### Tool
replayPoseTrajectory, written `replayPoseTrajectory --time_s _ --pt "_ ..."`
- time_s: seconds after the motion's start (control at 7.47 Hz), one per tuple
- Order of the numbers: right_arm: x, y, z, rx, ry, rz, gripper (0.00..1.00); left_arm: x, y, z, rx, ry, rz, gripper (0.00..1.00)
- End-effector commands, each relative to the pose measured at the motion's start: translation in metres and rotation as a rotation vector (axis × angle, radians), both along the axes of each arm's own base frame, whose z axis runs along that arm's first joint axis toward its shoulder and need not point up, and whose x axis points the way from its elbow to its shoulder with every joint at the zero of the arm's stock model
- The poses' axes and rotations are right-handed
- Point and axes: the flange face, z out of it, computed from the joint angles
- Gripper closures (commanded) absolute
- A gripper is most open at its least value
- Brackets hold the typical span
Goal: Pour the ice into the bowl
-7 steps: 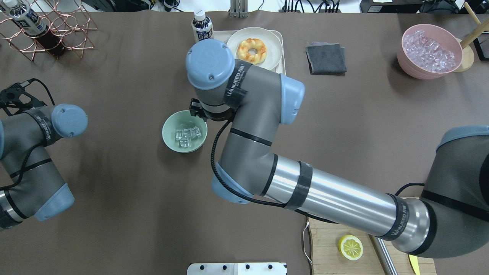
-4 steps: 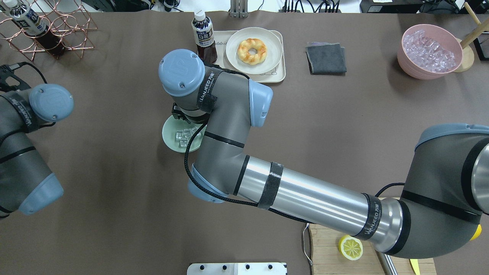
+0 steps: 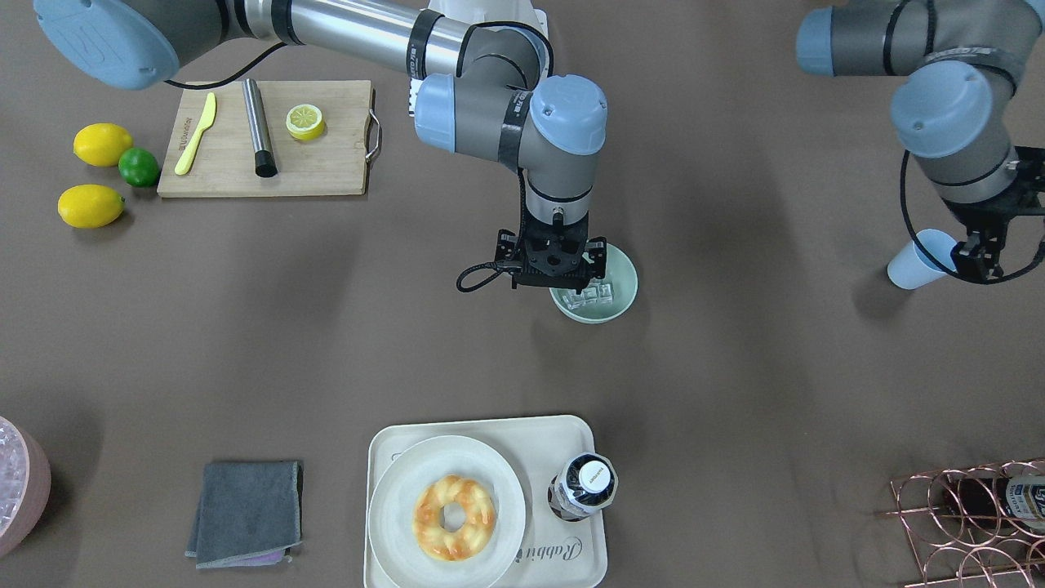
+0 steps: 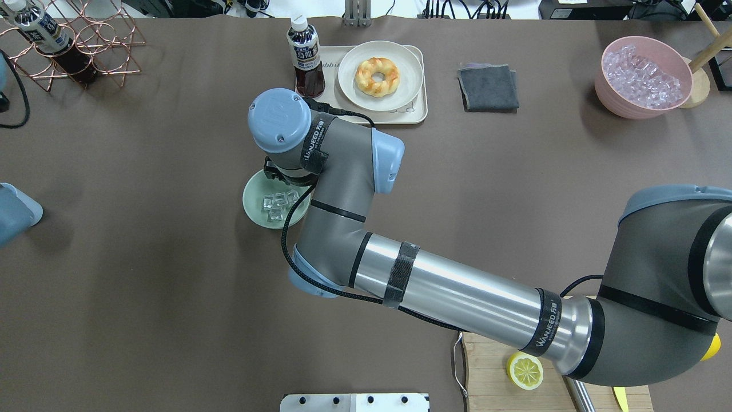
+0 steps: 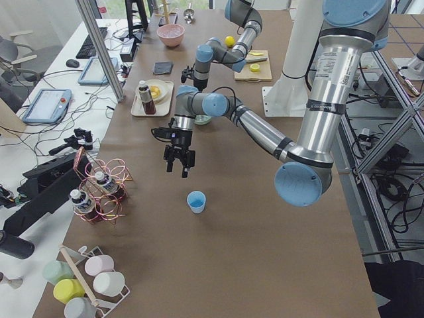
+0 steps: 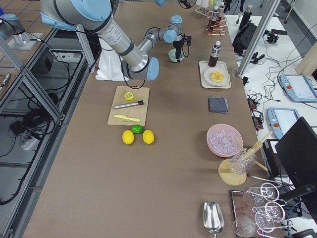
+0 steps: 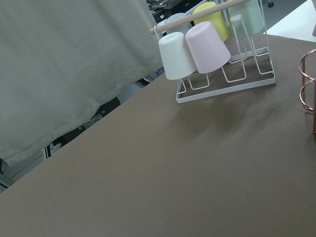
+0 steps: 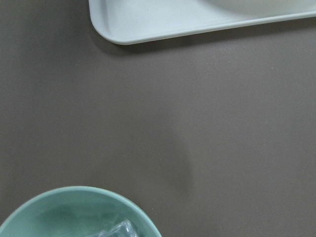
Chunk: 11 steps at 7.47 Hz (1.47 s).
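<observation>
The mint-green bowl (image 3: 622, 304) sits mid-table with several clear ice cubes (image 3: 594, 294) in it; the bowl (image 4: 251, 197) and the ice (image 4: 277, 204) also show in the overhead view. My right gripper (image 3: 555, 276) points down over the bowl's rim on the robot's side. It is open. The right wrist view shows the bowl's edge (image 8: 74, 205). My left gripper (image 3: 980, 260) hangs open and empty high above the table, off to the side of a light blue cup (image 3: 914, 260), which stands upright (image 5: 196, 201).
A tray (image 4: 417, 114) holds a white plate with a doughnut (image 4: 377, 75) and a bottle (image 4: 304, 48). Grey cloth (image 4: 488, 86), pink tub of ice (image 4: 643, 77), cutting board with lemon half (image 3: 304, 122), copper rack (image 4: 74, 40) and a mug rack (image 7: 207, 54) stand around.
My right arm swung left and brought its wrist over the bowl. My left arm pulled back left, almost out of the overhead view. The bowl and ice stayed put.
</observation>
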Motion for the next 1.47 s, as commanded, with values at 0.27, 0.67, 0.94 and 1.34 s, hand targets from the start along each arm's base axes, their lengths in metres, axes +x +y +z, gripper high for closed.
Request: replayPoseTrajectory --time_s 0.27,0.67,0.94,1.34 --pt "-0.011 0.010 0.002 -0.014 -0.025 0.018 0.56 -0.164 -0.049 0.022 0.071 0.428 0.344 0.02" --pt "-0.023 0.024 0.006 -0.009 -0.035 0.030 0.91 -0.193 -0.053 0.031 0.164 0.556 0.516 0.02" --pt "-0.024 0.027 0.002 -0.004 -0.041 0.027 1.00 -0.212 -0.063 0.051 0.163 0.564 0.567 0.02" --pt "0.007 0.006 -0.017 0.046 -0.063 0.019 1.00 -0.204 -0.058 0.091 0.212 0.660 0.738 0.02"
